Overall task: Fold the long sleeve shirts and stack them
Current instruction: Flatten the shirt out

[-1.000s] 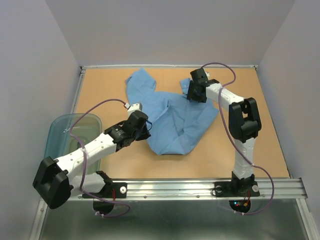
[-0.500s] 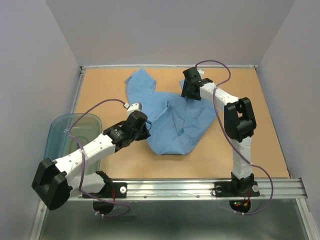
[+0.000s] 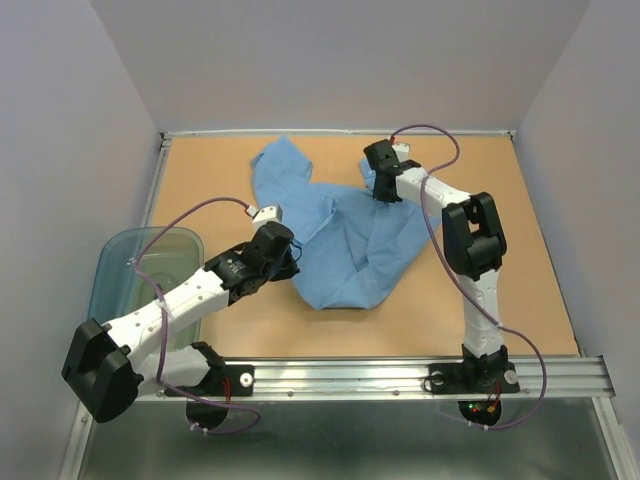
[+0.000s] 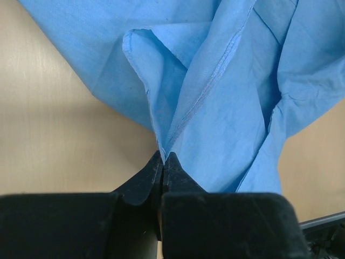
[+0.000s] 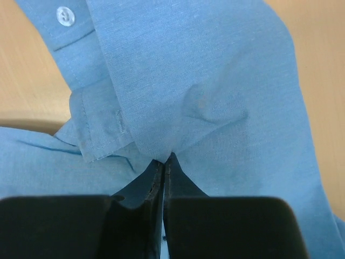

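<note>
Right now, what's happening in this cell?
Both arms are gripping the light blue shirt, which lies crumpled and unfolded on the table. The left gripper is shut on a fold at the shirt's near left edge. The right gripper is shut on cloth at its far side, next to a buttoned edge. No fold is made yet. A clear tub sits off to the left.

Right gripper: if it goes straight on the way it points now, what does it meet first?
The light blue shirt: the right gripper is shut on a fold of it, and more cloth lies straight ahead. What lies under that cloth cannot be seen.
</note>
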